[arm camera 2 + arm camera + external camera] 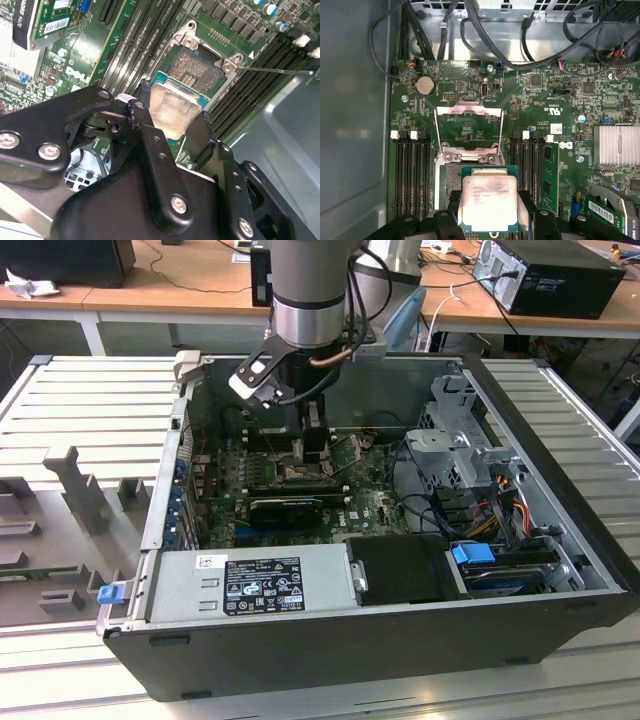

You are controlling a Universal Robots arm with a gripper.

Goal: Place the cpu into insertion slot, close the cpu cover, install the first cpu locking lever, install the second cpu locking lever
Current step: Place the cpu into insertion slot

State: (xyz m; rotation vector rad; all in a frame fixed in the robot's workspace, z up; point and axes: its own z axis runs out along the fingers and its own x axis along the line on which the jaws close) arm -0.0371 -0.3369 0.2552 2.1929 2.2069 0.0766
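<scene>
Gripper point(490, 222) pinches the cpu point(489, 200) by the insertion slot point(192, 70) — open case point(300, 640) on slatted table point(60, 390), desks point(150, 290) behind.

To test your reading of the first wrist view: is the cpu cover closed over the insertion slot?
No, the cpu cover is swung open, clear of the insertion slot, and the gripper holds the cpu.

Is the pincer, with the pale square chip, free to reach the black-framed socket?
Probably yes: the silvery metal cover frame stands flipped open, leaving the socket bare close to the chip in the pincer.
</scene>
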